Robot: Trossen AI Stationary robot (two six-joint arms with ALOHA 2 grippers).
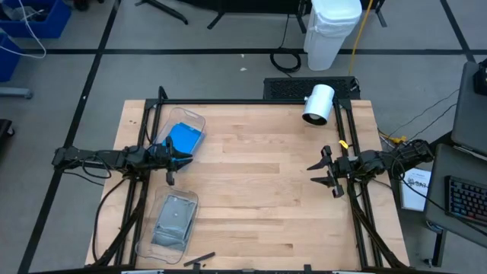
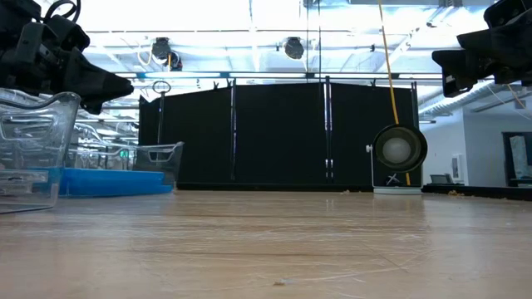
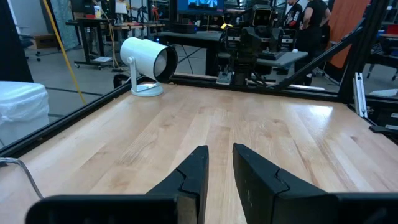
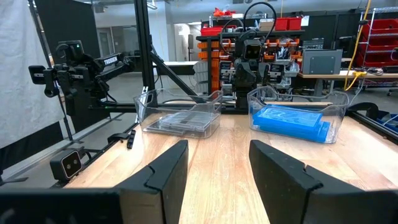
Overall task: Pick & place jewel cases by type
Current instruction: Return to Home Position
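Observation:
Blue jewel cases [image 1: 186, 138] lie stacked flat in a clear bin [image 1: 199, 119] at the table's left, toward the far edge; the right wrist view shows the blue cases [image 4: 289, 121] too. Grey/clear jewel cases [image 1: 173, 221] lie flat in a second clear bin [image 1: 146, 242] at the near left, also seen from the right wrist [image 4: 180, 121]. My left gripper [image 1: 186, 160] hangs level between the two bins, its fingers a narrow gap apart [image 3: 219, 152], holding nothing. My right gripper [image 1: 316, 173] hangs level at the table's right edge, open and empty [image 4: 217, 149].
A white cylindrical lamp-like device [image 1: 318, 104] stands at the far right corner. A small dark part [image 1: 199, 260] lies at the near edge. Black frame rails [image 1: 251, 101] run along the table's far, left and right sides. Bare wood [image 1: 259, 175] spreads between the grippers.

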